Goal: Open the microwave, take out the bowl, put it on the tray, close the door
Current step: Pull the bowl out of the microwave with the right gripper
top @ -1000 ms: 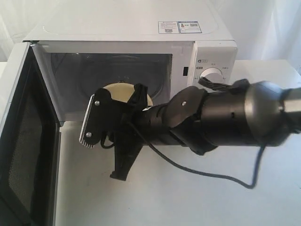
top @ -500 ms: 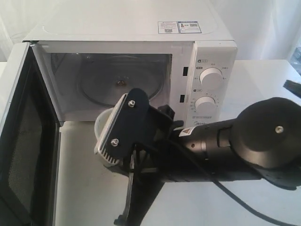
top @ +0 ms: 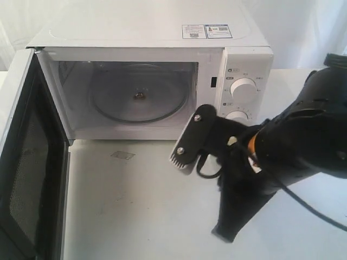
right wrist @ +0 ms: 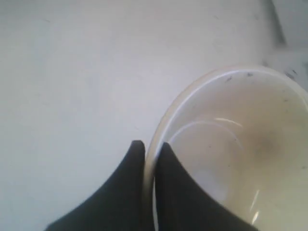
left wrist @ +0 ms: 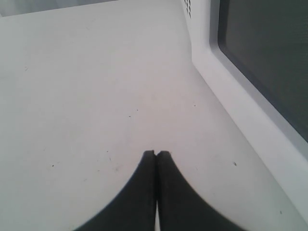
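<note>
Pinching bowl rim: right gripper nearly closed, one jaw inside, one outside, thin wall suiting narrow grip; bowl out of microwave, over table; door wide open — closing comes last.

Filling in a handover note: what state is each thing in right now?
microwave: open, nothing inside but its glass turntable.
door: swung wide open.
bowl: out of the microwave, held by its rim, looks empty.
right gripper: shut on the bowl's rim.
left gripper: shut, holding nothing.
</note>
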Robot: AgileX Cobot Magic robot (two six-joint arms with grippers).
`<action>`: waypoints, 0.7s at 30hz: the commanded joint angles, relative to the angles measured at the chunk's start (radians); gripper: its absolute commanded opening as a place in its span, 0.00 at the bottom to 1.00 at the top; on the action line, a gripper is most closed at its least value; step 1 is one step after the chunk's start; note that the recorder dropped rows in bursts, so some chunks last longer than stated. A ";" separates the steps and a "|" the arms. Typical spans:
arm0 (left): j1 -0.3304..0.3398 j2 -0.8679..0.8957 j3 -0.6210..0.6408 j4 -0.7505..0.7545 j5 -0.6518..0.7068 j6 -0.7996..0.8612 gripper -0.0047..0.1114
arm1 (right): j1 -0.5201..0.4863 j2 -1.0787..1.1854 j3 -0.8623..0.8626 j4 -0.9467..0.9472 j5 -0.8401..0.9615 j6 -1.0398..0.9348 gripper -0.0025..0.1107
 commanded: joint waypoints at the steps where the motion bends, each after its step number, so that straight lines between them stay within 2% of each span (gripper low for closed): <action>1: -0.001 -0.004 0.004 -0.005 0.002 -0.003 0.04 | -0.091 -0.012 0.001 -0.129 0.029 0.154 0.02; 7: -0.001 -0.004 0.004 -0.005 0.002 -0.003 0.04 | -0.237 -0.012 0.082 -0.129 -0.174 0.197 0.02; 11: -0.001 -0.004 0.004 -0.005 0.002 -0.003 0.04 | -0.298 -0.003 0.122 -0.129 -0.296 0.197 0.02; 21: -0.001 -0.004 0.004 -0.005 0.002 -0.003 0.04 | -0.327 0.117 0.132 -0.113 -0.322 0.197 0.02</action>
